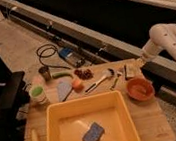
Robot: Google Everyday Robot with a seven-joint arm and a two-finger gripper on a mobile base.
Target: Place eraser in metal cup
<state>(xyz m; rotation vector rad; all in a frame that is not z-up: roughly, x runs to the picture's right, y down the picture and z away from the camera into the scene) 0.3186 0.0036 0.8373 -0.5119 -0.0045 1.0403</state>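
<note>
Eraser (127,71), small pale block, just beside gripper (140,61), fingers spread; dull tapered metal cup (45,72) well apart.

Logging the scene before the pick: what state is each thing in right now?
metal cup: upright, inside dark.
eraser: lying on table, not held.
white cup: upright.
blue sponge: flat in yellow tub.
orange bowl: upright.
gripper: by the table's far right edge near the eraser, jaws open, empty.

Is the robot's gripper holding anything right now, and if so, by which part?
Nothing, as far as shows. The gripper hangs open by the far right corner of the table, close to the eraser, which lies on the wood.
</note>
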